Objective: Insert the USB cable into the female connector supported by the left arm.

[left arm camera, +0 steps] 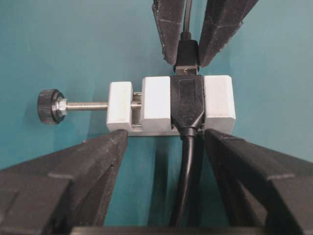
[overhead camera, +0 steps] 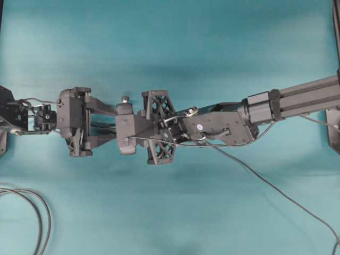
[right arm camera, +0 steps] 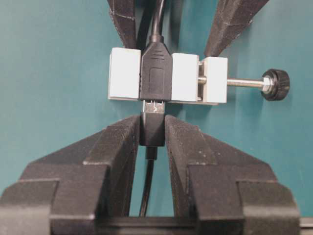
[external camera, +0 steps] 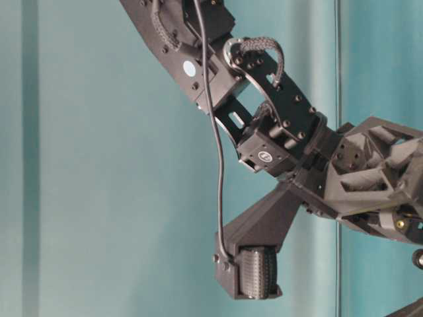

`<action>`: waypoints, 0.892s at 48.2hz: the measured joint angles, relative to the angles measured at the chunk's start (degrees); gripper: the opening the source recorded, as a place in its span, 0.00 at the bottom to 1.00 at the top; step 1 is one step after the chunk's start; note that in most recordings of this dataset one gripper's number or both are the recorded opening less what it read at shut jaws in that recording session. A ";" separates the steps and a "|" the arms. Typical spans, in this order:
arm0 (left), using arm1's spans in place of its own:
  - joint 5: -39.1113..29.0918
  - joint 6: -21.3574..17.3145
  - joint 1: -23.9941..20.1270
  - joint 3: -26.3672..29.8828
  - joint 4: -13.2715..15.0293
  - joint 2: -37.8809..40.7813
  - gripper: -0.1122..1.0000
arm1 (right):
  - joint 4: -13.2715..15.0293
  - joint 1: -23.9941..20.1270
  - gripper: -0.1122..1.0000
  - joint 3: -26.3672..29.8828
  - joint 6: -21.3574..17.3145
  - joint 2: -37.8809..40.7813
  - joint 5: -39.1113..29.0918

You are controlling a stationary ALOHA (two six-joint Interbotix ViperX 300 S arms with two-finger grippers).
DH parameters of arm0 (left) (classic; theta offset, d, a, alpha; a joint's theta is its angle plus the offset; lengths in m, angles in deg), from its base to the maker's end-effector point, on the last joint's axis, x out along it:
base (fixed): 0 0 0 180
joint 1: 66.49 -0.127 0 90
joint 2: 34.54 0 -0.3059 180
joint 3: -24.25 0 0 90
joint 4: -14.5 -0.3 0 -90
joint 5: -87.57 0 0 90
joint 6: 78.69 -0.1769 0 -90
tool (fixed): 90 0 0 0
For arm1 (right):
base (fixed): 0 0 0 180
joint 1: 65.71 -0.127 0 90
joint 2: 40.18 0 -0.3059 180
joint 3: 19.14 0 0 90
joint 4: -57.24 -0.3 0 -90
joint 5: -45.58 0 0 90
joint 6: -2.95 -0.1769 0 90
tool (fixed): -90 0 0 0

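Note:
The female connector (left arm camera: 187, 100) is a black socket clamped in a white block (left arm camera: 156, 100) that has a screw and a dark knob (left arm camera: 49, 106). My left gripper (left arm camera: 166, 137) stands wide, with its fingertips against the block's ends, holding it above the table. My right gripper (right arm camera: 152, 122) is shut on the USB cable's dark plug (right arm camera: 152, 131). The plug's silvery tip (right arm camera: 154, 106) meets the socket's mouth (right arm camera: 155, 73). From overhead, the left gripper (overhead camera: 114, 125) and right gripper (overhead camera: 133, 129) meet nose to nose at mid-table, hiding the plug.
The USB cable (overhead camera: 287, 199) trails from the right gripper toward the bottom right. Thick looped cables (overhead camera: 32, 212) lie at the bottom left. The right arm's long boom (overhead camera: 303, 98) crosses the right half. At table level, a cable (external camera: 215, 132) runs down to the wrist camera's ribbed housing.

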 measured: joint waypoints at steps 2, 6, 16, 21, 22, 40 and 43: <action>0.00 0.09 0.00 0.00 0.00 0.00 0.79 | 0.00 0.00 0.30 0.00 0.00 0.00 0.00; 0.00 0.09 0.00 0.18 0.00 0.00 0.79 | 0.00 0.00 0.30 0.00 0.00 0.00 0.00; -0.18 -0.09 0.00 0.70 -0.09 0.09 0.79 | -0.09 0.00 0.30 0.09 0.09 0.35 0.44; -0.35 -0.09 0.00 0.79 -0.18 0.09 0.79 | 0.00 0.00 0.30 0.18 0.35 0.44 0.53; -0.35 -0.18 0.00 0.79 -0.26 0.09 0.79 | -0.09 0.00 0.30 0.18 0.53 0.44 0.53; -1.85 -0.79 0.00 1.67 -0.26 0.00 0.78 | 0.00 0.09 0.30 0.62 1.93 0.53 0.53; -1.93 -0.79 0.00 1.85 -0.35 0.00 0.78 | -0.09 0.09 0.30 0.70 1.93 0.53 0.53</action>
